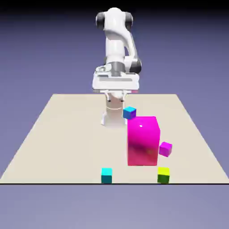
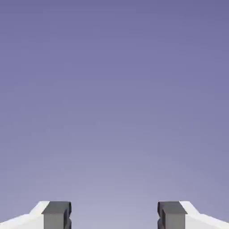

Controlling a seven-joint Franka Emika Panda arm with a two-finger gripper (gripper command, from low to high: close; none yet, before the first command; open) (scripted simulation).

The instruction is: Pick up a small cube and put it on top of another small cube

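My gripper (image 1: 115, 84) hangs high over the table's far side, well behind all the cubes. The hand view holds only the blue-violet backdrop, with the gripper (image 2: 114, 214) open: its grey fingertips (image 2: 57, 213) stand wide apart and nothing is between them. On the table lie several small cubes. A blue cube (image 1: 129, 112) sits nearest the arm. A magenta cube (image 1: 165, 149) lies farther forward on the exterior view's right. A cyan cube (image 1: 106, 175) and a yellow-green cube (image 1: 163, 175) rest by the front edge.
A tall magenta block (image 1: 143, 141) stands between the blue cube and the front cubes, touching or nearly touching the small magenta cube at its right side. The beige table (image 1: 62, 138) ends just in front of the cyan and yellow-green cubes.
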